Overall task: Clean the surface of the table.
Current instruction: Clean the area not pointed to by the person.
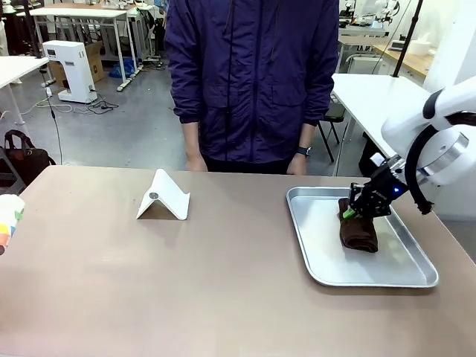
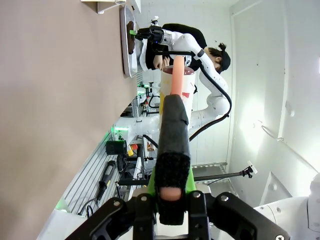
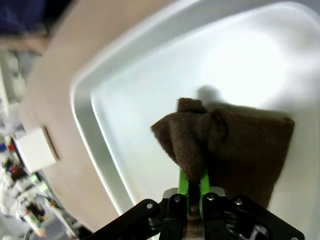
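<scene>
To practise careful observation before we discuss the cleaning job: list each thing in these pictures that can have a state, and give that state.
Right gripper: shut on the brown cloth, pinching a raised fold.
Brown cloth: bunched, lying in the tray, one fold lifted.
Tray: flat on the table, holding the cloth.
Left gripper: shut on a black-handled tool.
White stand: standing on the table, untouched.

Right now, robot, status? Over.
Right end effector shut on brown cloth in tray. Left end effector shut on black padded rod. White stand on table.
</scene>
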Controlling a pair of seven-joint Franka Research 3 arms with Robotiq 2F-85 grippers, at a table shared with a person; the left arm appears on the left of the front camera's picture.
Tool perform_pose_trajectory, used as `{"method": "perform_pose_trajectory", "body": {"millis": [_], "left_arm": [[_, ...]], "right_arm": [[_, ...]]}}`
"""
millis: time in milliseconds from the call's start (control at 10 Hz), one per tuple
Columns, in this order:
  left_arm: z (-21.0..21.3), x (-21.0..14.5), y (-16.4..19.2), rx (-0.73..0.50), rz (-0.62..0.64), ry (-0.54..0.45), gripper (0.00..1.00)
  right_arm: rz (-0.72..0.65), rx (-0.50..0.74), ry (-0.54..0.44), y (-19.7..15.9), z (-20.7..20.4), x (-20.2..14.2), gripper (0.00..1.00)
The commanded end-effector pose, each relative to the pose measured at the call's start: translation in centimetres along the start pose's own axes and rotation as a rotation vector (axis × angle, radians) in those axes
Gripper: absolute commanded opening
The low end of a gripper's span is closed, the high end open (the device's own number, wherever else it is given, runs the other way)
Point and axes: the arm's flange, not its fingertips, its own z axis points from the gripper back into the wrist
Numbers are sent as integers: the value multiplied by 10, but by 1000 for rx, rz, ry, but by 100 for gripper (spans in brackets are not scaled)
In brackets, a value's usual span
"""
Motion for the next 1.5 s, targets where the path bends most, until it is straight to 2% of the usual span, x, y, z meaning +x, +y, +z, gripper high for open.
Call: {"method": "perform_pose_trajectory", "body": {"millis": [0,200,300,400,600,900,1200,1400], "left_arm": [[-2,-4,-4,-5,-1,5,22],[-2,-4,-4,-5,-1,5,22],[-2,-4,-4,-5,-1,5,22],[-2,-4,-4,-5,-1,5,22],[-2,-4,-4,-5,-1,5,22],[-2,-4,-4,-5,-1,5,22],[-2,-4,-4,-5,-1,5,22],[-2,-4,-4,-5,-1,5,22]], "right_arm": [[-100,134,-92,-2,-4,-2,9],[-203,407,-78,-5,10,0,9],[-242,553,-50,-7,16,0,9],[-256,668,21,-9,21,-1,9],[-240,828,250,-15,32,-4,9],[-66,1027,616,-31,70,-21,9],[6,912,545,-67,107,-44,9],[-18,879,466,-99,122,-48,9]]}}
